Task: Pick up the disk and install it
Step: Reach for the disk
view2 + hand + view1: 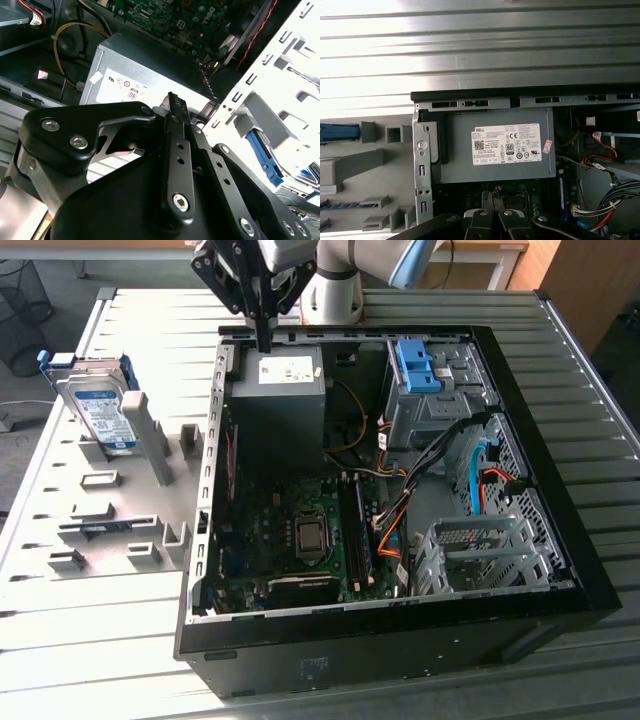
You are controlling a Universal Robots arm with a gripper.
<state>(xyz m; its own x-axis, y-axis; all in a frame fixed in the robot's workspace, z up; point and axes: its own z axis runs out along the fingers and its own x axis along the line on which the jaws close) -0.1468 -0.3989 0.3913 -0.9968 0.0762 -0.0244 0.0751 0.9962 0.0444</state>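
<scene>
The hand (265, 343) hangs over the big grey power box (278, 405) at the far side of the open computer case (590, 590). Its two fingers look pressed together, and there is nothing between them. In the second wrist view the hand (172, 98) points down at that same box (130, 65).

The disk (100, 410) is not in the case. It sits well apart from the hand, in a grey holder (120, 510) on the tabletop (100, 670), at the exterior view's left. It stands up on its edge and leans back a bit. Its blue and white label faces the camera. I think its long side runs from the far end of the holder toward the near end, sloping down as it comes closer, but the lean makes this hard to tell.

What could go wrong? I think the hand could bump the tall side wall of the case, because that wall stands between it and the disk. Fingers pressed together cannot go around the disk, so they could push it over in the holder. The disk leans, so a grab that is not square could let it slip or twist. Inside the case, loose wires (395, 525) lie near the metal cage (430, 410) with the blue bracket (415, 365), and the disk could catch on them
</scene>
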